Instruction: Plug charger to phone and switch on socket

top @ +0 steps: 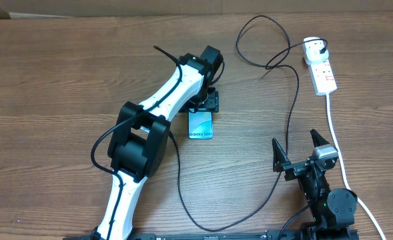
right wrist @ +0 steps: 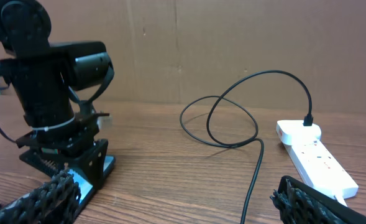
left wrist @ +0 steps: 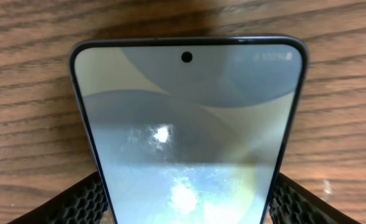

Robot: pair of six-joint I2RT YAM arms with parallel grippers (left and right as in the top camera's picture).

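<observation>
The phone (top: 200, 126) lies flat on the wooden table, blue screen up, its "Galaxy" text at the near end. My left gripper (top: 208, 101) reaches down over its far end. In the left wrist view the fingers (left wrist: 186, 202) press both long edges of the phone (left wrist: 189, 112). The socket (top: 323, 73) lies at the far right with the charger's white plug (top: 314, 48) in it. The black charger cable (top: 293, 107) loops, runs down the table and curves back under my left arm; its tip is hidden. My right gripper (top: 294, 144) is open and empty, with the cable (right wrist: 255, 168) between its fingers (right wrist: 176, 202).
The socket's thick white cord (top: 339, 157) runs down the right side past my right arm. A cardboard wall (right wrist: 232, 37) stands behind the table. In the right wrist view the socket (right wrist: 319, 163) lies right and the left gripper (right wrist: 68, 152) stands left.
</observation>
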